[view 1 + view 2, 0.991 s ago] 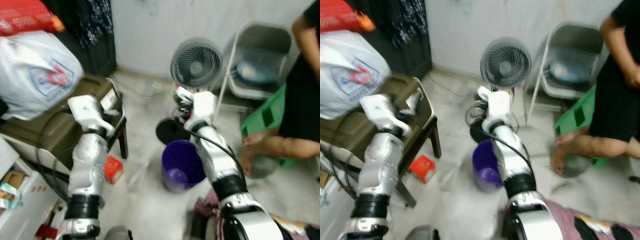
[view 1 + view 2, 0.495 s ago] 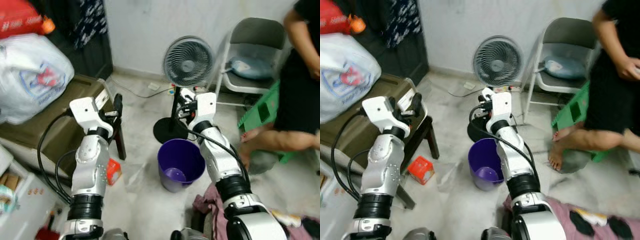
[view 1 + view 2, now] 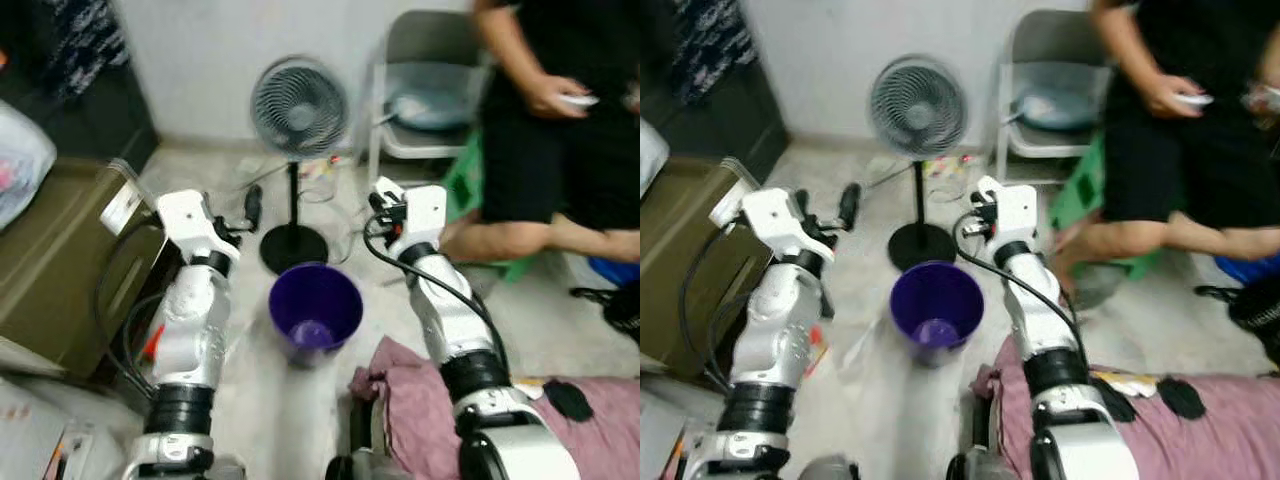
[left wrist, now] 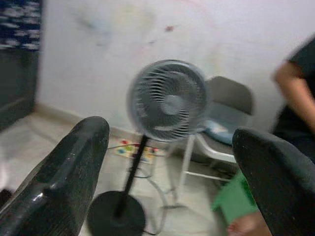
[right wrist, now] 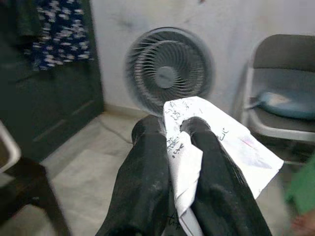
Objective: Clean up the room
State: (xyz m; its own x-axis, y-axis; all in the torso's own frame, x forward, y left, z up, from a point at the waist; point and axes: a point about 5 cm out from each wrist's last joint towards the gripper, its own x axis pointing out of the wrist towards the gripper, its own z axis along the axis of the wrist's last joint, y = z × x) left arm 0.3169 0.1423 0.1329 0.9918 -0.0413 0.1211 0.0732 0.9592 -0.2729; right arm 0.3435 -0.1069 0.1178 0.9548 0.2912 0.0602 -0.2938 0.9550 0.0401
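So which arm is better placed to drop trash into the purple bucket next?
Probably the right: its tool is shut on the white paper, raised near the purple bucket. The left tool is open and holds nothing.

Purple bucket point(image 3: 315, 310); white printed paper point(image 5: 206, 142); grey fan point(image 3: 291, 104); green stool point(image 3: 1072, 200).

fan point(image 3: 290, 108) behind bucket point(image 3: 314, 310), chair point(image 3: 428, 90) right

person point(image 3: 560, 110) cut off above the shoulders, paper point(image 5: 206, 147) print too blurred to read
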